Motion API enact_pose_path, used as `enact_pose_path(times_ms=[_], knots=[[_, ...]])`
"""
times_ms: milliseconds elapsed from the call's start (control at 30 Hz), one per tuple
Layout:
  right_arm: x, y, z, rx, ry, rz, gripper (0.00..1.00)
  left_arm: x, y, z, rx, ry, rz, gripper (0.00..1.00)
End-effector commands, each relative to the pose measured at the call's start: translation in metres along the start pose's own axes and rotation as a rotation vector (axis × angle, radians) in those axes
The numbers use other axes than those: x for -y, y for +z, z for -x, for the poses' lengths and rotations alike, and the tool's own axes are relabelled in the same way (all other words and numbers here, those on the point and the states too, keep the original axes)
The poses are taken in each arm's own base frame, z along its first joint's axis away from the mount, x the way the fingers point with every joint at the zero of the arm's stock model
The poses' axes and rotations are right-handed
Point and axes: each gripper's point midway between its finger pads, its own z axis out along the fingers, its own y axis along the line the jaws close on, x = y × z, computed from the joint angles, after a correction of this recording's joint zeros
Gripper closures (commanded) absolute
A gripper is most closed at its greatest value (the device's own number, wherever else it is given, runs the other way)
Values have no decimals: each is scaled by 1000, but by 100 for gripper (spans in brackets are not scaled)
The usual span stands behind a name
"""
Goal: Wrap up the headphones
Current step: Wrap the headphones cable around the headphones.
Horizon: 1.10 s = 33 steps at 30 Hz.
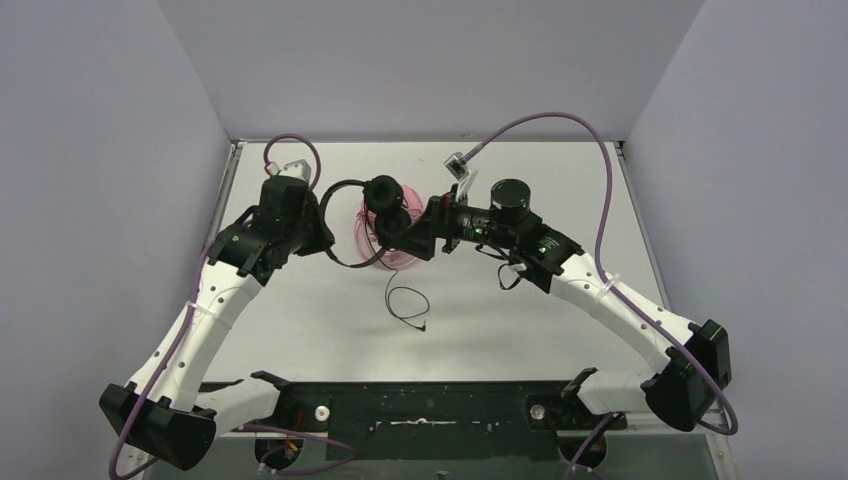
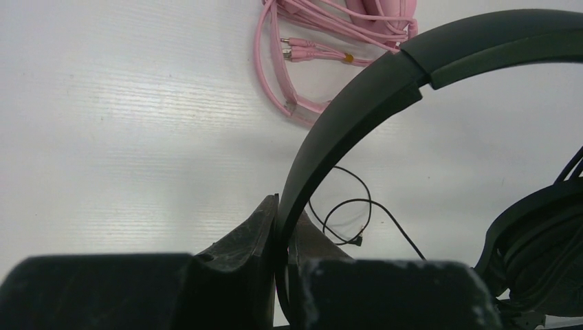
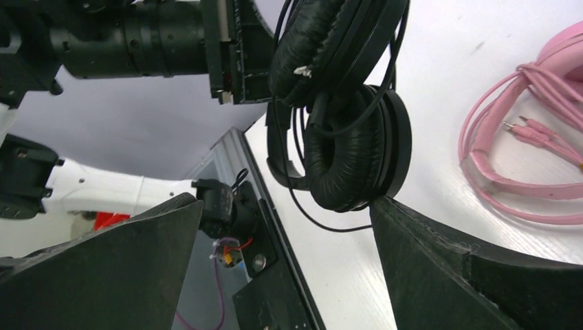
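The left claw (image 2: 283, 223) is clenched on the headband (image 2: 385, 89) of the black headphones (image 1: 385, 208), its fingers pinching the band edge-on. Below the pinch the band drops out of the left wrist view. The right claw (image 3: 285, 206) stands released, fingers wide apart, with the two black ear cups (image 3: 350, 151) hanging between them. Whether the lower cup touches the finger beside it I cannot tell. From above, that claw and the cups cover most of the pink headphones (image 1: 388, 255): only a pink patch shows between the two claws, and the right wrist view cuts them off at its upper corner. The pink cable (image 2: 292, 69) lies in loose loops beyond the left claw's fingertips, its far end cut off by the frame. The thin black cable (image 1: 405, 300) trails from the cups toward the arm bases, nearer than both claws, and ends in a small plug (image 1: 425, 326). How it runs around the cups is hard to make out. The table (image 1: 480, 330) is white and faintly ribbed, closed in by plain pale grey walls (image 1: 120, 150) on three sides.
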Motion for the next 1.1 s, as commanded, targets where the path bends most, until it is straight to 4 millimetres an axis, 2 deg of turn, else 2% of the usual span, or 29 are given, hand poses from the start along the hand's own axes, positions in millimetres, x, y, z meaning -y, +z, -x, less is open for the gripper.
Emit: enact_pose_path(times_ms=[0, 67, 167, 233, 500, 600, 667, 700, 733, 900, 1067], knots=[[4, 7, 42, 189, -65, -85, 0, 20, -17, 31, 111, 5, -63, 100], [9, 5, 48, 215, -64, -127, 0, 19, -17, 31, 112, 25, -55, 100], [26, 0, 46, 193, -66, -214, 0, 16, -18, 32, 120, 49, -29, 100], [29, -3, 46, 196, -59, -213, 0, 16, -18, 32, 125, 63, -26, 100], [3, 22, 53, 187, -52, -13, 0, 30, -16, 27, 117, 100, -78, 100], [4, 26, 54, 193, -39, -8, 3, 33, -17, 27, 110, 109, -82, 100], [8, 27, 57, 214, -28, -11, 9, 35, -19, 27, 113, 117, -89, 100], [10, 28, 58, 216, -16, -11, 16, 35, -20, 26, 115, 119, -93, 100], [14, 28, 59, 216, -7, -16, 29, 36, -21, 26, 114, 121, -97, 100], [35, 21, 62, 217, 39, -31, 67, 41, -25, 24, 109, 128, -132, 100], [33, 15, 59, 193, 35, 24, 81, 48, -27, 22, 107, 130, -175, 100]])
